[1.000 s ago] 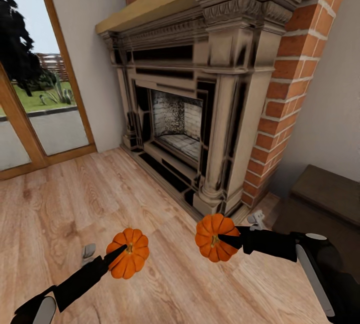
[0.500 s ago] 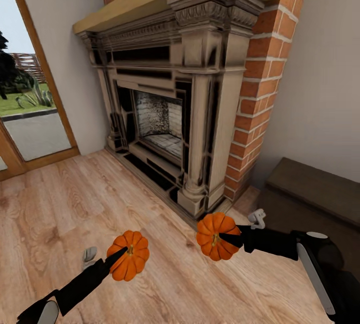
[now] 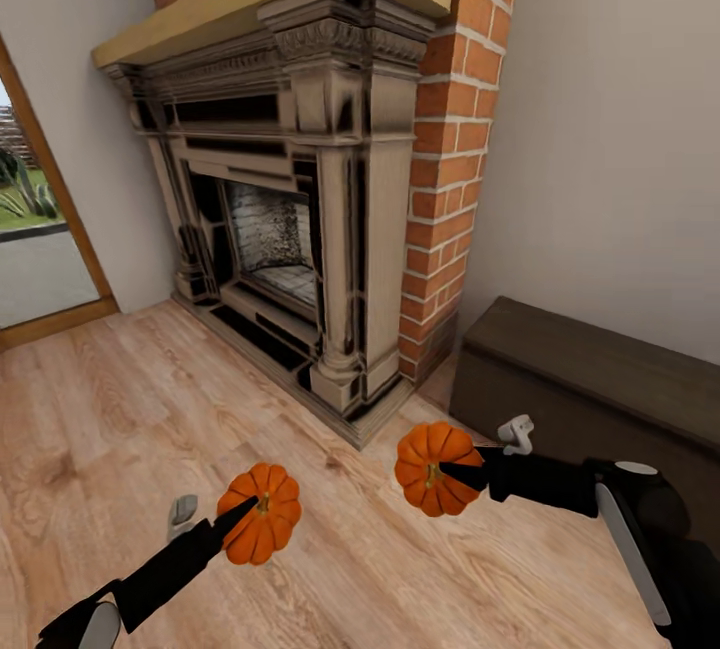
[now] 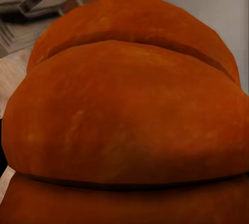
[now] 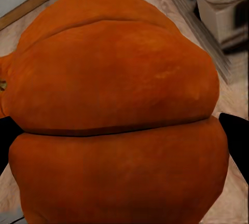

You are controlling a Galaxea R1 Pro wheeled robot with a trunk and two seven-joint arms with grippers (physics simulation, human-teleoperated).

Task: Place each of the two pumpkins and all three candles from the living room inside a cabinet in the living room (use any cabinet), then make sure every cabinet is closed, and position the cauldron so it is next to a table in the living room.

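Observation:
Two bright-orange ribbed pumpkins hang above the wooden floor in the head view. My left gripper (image 3: 240,517) is shut on the left pumpkin (image 3: 268,527), whose orange ribs (image 4: 124,120) loom close in the left wrist view. My right gripper (image 3: 458,475) is shut on the right pumpkin (image 3: 430,449), seen up close as an orange body (image 5: 114,115) in the right wrist view. The low dark-brown cabinet (image 3: 600,379) stands against the wall at the right, just beyond the right arm; its fronts look closed. Candles, cauldron and table are out of view.
A brick-and-stone fireplace (image 3: 300,189) with a yellow mantel stands ahead, its base reaching onto the wooden floor (image 3: 110,409). A glass door with a wooden frame (image 3: 40,259) is at the far left. A plain wall (image 3: 620,129) rises behind the cabinet.
The whole view has swung to the right: the fireplace and door slid left and more of the cabinet came into sight. Both pumpkins stay held in the same place relative to the arms.

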